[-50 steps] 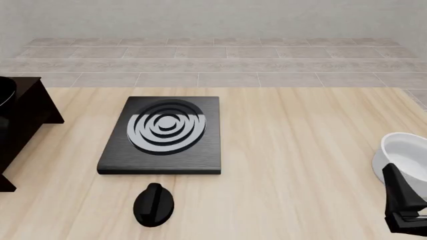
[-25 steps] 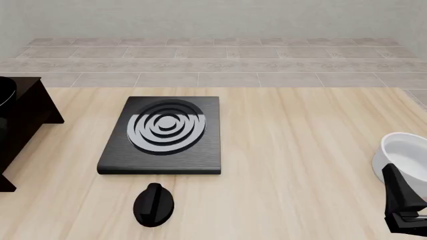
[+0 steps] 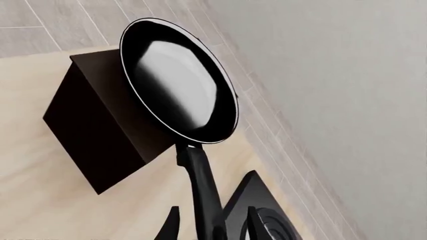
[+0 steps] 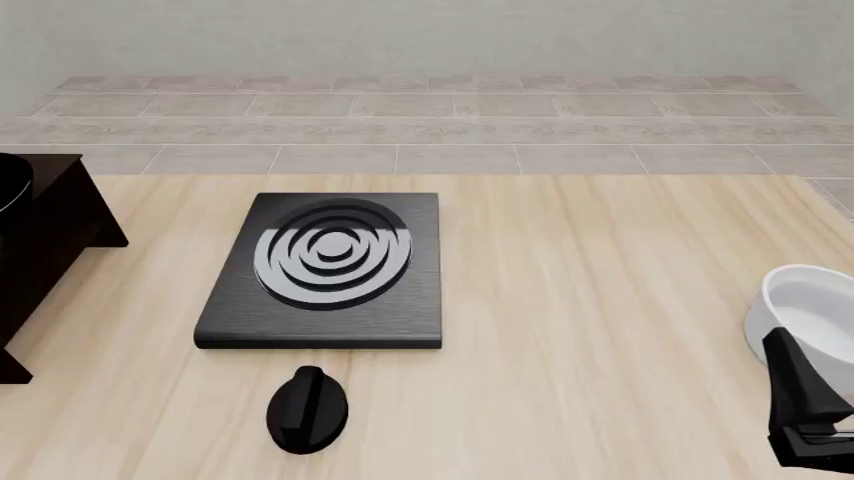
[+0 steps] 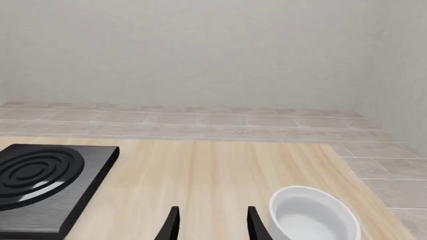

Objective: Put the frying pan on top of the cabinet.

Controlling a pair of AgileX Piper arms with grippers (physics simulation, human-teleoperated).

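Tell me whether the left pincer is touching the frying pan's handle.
Not touching. The left wrist view shows the left pincer with its fingertips open on either side of the frying pan handle, a gap visible on both sides, while the pan sits over the cabinet.

- In the front view almost nothing has changed during the last second.
- The right gripper (image 4: 807, 420), at the lower right corner beside the white bowl (image 4: 806, 305), now sits a little lower in the picture than before; its upper tip has dropped slightly against the bowl's wall.
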